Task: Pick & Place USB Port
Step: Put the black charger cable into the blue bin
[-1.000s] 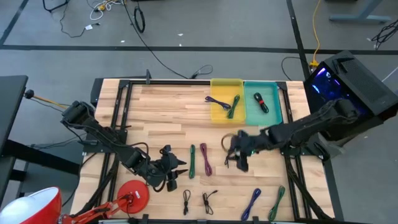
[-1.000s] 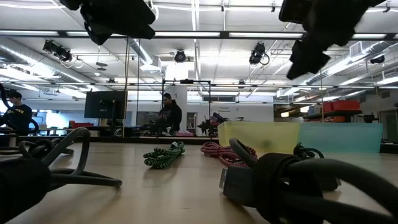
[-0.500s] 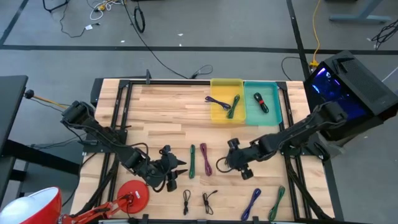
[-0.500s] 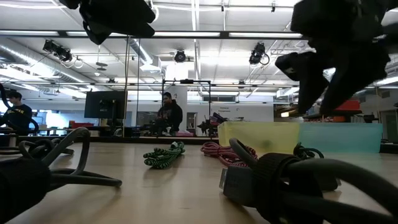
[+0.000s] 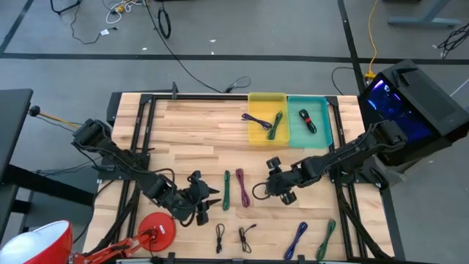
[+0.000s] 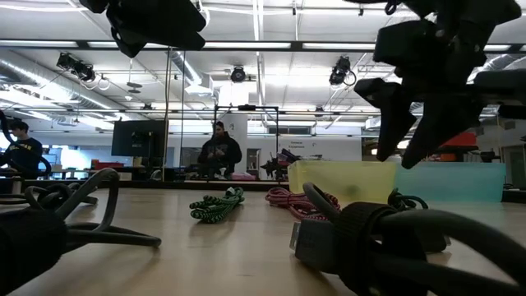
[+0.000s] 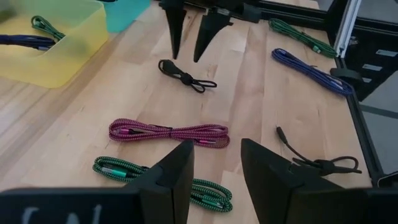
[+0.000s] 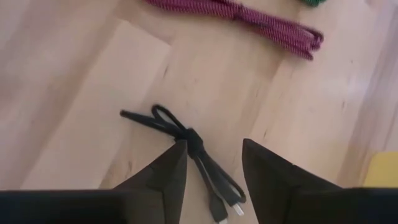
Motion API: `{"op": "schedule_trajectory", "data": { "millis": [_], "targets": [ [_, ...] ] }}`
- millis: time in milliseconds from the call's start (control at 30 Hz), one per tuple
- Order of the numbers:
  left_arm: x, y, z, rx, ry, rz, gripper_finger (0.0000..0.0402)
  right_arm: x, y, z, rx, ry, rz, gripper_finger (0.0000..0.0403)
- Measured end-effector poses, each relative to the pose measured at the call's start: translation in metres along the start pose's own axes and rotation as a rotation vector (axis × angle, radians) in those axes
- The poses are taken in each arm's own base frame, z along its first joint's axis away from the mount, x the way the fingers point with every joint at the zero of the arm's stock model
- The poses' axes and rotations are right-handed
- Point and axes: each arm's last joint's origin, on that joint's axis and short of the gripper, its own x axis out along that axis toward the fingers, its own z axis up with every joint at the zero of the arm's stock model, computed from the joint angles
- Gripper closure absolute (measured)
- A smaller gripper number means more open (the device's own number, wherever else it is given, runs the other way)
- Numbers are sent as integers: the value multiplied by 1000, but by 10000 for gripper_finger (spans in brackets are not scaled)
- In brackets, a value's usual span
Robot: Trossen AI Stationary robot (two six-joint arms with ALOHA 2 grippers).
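A short black USB cable (image 8: 194,144), tied at its middle, lies flat on the wooden table (image 5: 190,139) right of the pink cable (image 5: 242,187). My right gripper (image 8: 211,146) hangs open just above it, fingers pointing steeply down, one on each side of the cable's knot and clear of it. The left wrist view shows the same fingertips (image 7: 176,53) standing above the black cable (image 7: 186,79). My left gripper (image 5: 207,196) waits open near the table's front left, with nothing between its fingers (image 7: 180,168).
A green cable (image 5: 226,189) lies beside the pink one. Two black cables (image 5: 220,235), a blue one (image 5: 297,238) and a green one (image 5: 327,238) lie along the near edge. A yellow bin (image 5: 256,133) and a teal bin (image 5: 319,133) with cables stand at the far side.
My right gripper has come down toward the table and a little toward its left edge, rolling about its own axis, and now stands over the black cable. The left arm has kept still.
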Motion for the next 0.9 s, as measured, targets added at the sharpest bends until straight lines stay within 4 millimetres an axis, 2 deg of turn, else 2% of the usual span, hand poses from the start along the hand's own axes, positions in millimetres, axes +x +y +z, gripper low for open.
{"op": "schedule_trajectory", "data": {
  "millis": [233, 500, 700, 800, 900],
  "targets": [
    [0, 0, 0, 1, 3, -2, 264, 8, -5, -2, 20, 16, 48, 222],
    [0, 0, -1, 5, 15, -12, 264, 33, 2, -7, 7, 95, 98, 206],
    [0, 0, -1, 8, 18, -10, 264, 45, 3, -6, 6, 105, 71, 203],
    [0, 0, -1, 8, 18, -10, 264, 47, 2, -8, 29, 126, 83, 229],
    [0, 0, -1, 8, 17, -9, 264, 48, 0, -11, 94, 146, 120, 302]
  ]
}}
